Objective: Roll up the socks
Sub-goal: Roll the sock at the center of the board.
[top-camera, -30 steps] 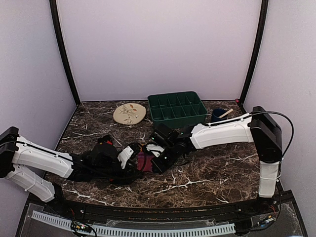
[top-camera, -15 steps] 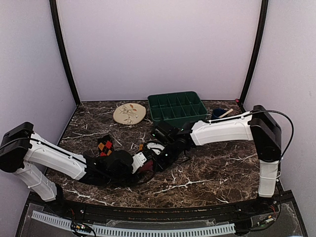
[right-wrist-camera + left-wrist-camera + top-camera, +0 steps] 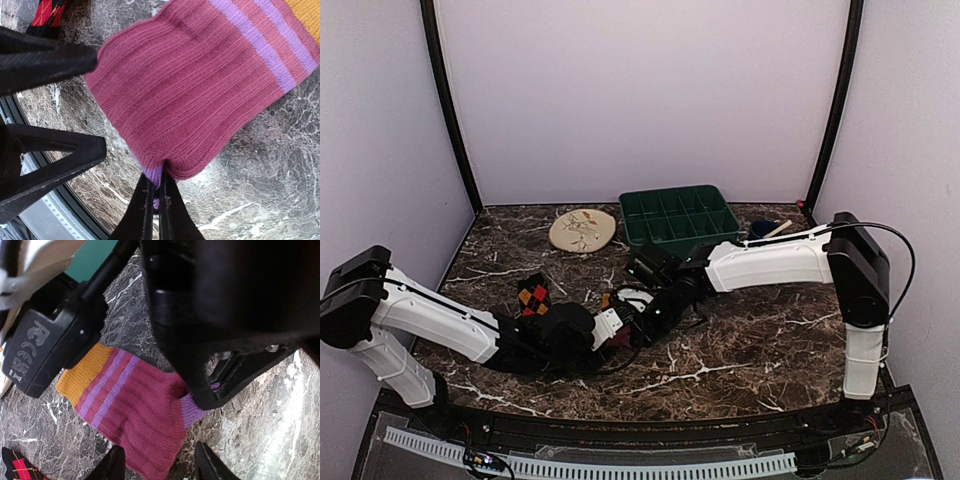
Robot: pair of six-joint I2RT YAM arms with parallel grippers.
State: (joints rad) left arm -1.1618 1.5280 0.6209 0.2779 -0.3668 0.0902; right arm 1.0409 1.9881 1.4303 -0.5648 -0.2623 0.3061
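Viewing from above: left gripper (image 3: 616,324) and right gripper (image 3: 643,317) close together over the magenta sock (image 3: 618,338), mid-way across the marble table (image 3: 750,350); argyle sock (image 3: 532,295) nearby. Left wrist: fingers (image 3: 112,467) spread at the magenta sock's edge. Right wrist: fingers (image 3: 145,210) pressed together, pinching its purple toe.

A dark, white-veined marble surface (image 3: 770,350) is spread beneath the left claw (image 3: 159,467) and right claw (image 3: 156,187). Beyond them, a pale lilac back wall (image 3: 640,90) is framed by black corner posts (image 3: 450,105). Even lighting is seen throughout.
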